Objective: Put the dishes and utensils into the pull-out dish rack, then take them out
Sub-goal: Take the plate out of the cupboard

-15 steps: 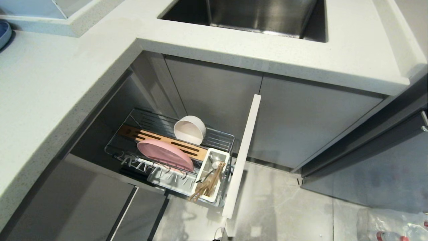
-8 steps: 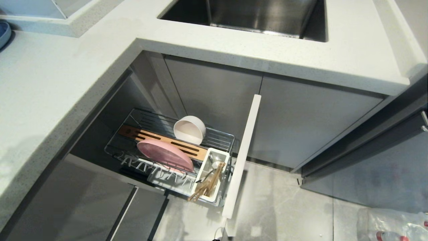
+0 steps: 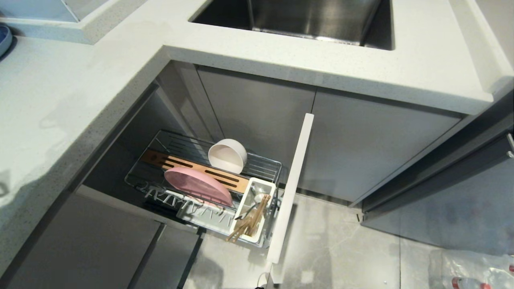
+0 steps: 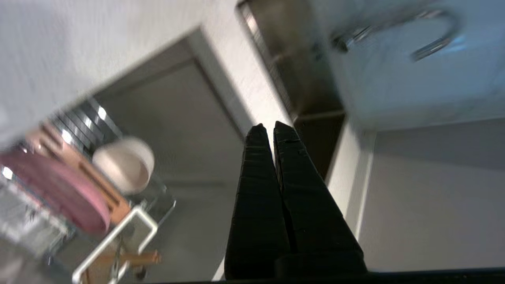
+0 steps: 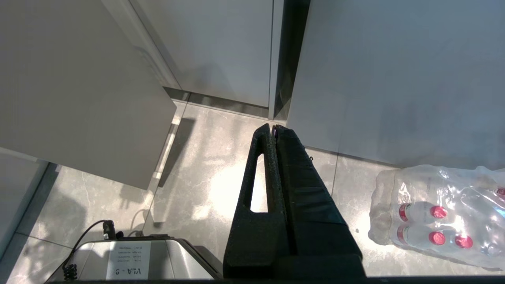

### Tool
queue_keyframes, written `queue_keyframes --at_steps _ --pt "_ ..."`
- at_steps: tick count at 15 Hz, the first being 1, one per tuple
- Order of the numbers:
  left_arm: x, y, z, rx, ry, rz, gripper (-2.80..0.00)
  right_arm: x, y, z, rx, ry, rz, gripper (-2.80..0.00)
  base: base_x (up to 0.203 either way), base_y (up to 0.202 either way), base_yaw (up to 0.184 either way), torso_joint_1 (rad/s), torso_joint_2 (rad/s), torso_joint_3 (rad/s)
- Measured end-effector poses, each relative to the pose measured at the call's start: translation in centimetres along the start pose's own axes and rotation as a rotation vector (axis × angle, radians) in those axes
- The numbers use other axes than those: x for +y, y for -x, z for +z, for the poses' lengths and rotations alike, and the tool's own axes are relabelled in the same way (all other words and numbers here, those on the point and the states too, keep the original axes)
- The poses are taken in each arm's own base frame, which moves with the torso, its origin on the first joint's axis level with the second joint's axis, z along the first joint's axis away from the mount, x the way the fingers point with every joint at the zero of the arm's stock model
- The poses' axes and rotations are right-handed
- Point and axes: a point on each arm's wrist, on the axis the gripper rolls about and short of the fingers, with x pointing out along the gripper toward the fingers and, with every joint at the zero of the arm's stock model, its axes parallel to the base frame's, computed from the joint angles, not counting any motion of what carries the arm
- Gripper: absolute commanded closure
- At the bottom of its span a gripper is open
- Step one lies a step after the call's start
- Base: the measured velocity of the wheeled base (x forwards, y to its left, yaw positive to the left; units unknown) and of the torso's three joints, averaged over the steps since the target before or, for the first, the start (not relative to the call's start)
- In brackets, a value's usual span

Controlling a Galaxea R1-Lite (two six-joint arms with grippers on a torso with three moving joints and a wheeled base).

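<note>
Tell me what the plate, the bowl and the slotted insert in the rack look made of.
Pink plate: matte, even colour, probably plastic or glazed ceramic. White bowl: smooth, plain, ceramic or plastic. Slotted insert: brown, looks like wood or bamboo.

Left gripper (image 4: 268, 130): you see its black fingers pressed together, empty.
Plate (image 4: 55, 193): pink, on edge in the rack (image 4: 23, 232).
Bowl (image 4: 124, 163): white, just beside your wooden insert (image 4: 98, 185).
Caddy (image 4: 118, 236): white, blurred.
</note>
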Motion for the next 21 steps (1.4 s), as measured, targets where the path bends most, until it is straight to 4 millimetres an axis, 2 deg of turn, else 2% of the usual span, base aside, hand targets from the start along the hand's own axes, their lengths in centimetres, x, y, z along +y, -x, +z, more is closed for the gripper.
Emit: queue_keyframes --at_steps 3,5,12,13,17,21 --pt "0.2 -4.1 -5.2 0.057 0.031 0.175 0.0 0.0 0.0 0.0 0.0 0.0 0.0 0.0 0.0 0.0 0.0 0.0 0.0 0.0" --pt "0.9 -5.9 -8.5 0.084 0.059 0.273 0.0 0.0 0.0 0.0 0.0 0.0 0.0 0.0 0.0 0.0 0.0 0.0 0.0 0.0" --pt "3.9 -10.5 -16.3 0.161 0.132 0.483 0.0 0.0 0.0 0.0 0.0 0.0 0.0 0.0 0.0 0.0 0.0 0.0 0.0 0.0" --pt "4.4 -11.2 -17.1 0.163 0.129 0.509 -2.8 0.0 0.0 0.0 0.0 0.0 0.0 0.0 0.0 0.0 0.0 0.0 0.0 0.0" --pt "6.8 -13.7 -19.7 0.178 0.061 0.636 -2.8 0.0 0.0 0.0 0.0 0.0 0.0 0.0 0.0 0.0 0.0 0.0 0.0 0.0" --pt "9.2 -16.0 -20.7 0.224 0.085 0.722 -2.8 0.0 0.0 0.0 0.0 0.0 0.0 0.0 0.0 0.0 0.0 0.0 0.0 0.0"
